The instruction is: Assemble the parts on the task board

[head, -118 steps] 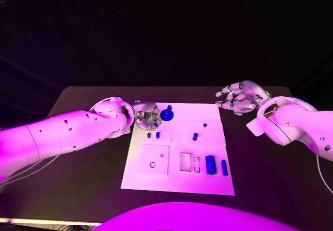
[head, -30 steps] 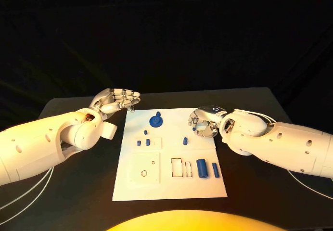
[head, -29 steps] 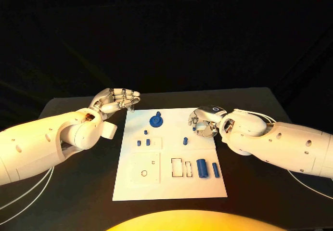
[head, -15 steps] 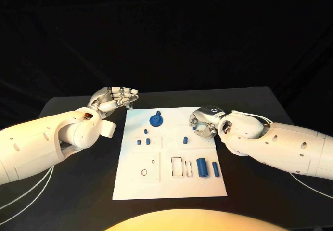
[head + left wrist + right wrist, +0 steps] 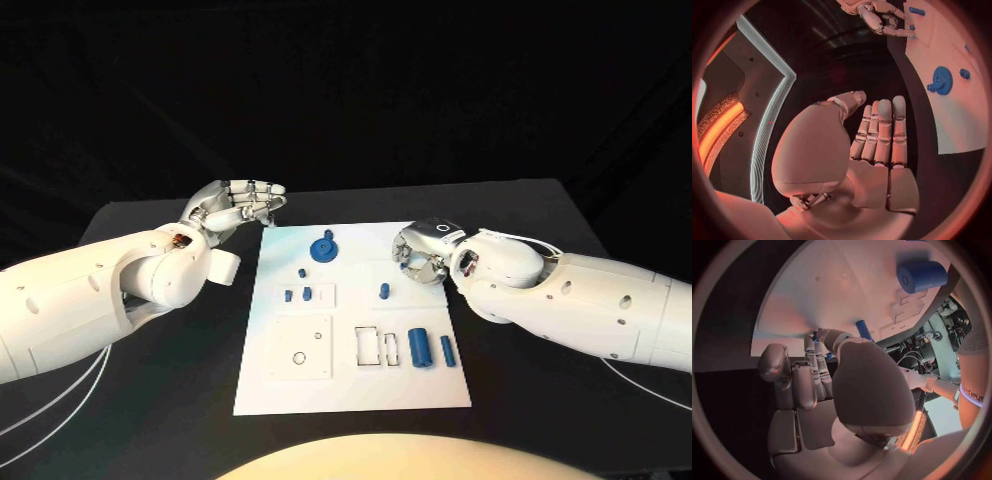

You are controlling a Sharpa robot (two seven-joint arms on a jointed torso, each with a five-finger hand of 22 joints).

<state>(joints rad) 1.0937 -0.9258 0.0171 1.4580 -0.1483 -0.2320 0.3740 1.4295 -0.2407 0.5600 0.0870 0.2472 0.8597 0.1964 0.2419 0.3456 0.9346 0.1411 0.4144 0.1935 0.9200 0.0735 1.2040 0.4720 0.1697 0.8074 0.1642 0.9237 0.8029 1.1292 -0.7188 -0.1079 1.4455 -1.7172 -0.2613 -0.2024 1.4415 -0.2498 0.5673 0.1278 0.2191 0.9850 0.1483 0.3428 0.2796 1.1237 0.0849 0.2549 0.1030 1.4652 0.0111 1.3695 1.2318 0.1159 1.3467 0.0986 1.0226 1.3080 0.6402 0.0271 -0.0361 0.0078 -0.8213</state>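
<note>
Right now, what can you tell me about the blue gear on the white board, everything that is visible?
The blue gear is a round toothed wheel, plastic by its look, lying flat near the far edge of the task board. A small blue knob sticks out at its far side. Neither hand touches it: the left hand is off the board beside it, the right hand over the board's right part.

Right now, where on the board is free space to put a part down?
The board's near strip, below the slots and two cylinders, is bare. So is its far edge beside the gear. The middle is crowded, with small pegs and the right hand there.
</note>
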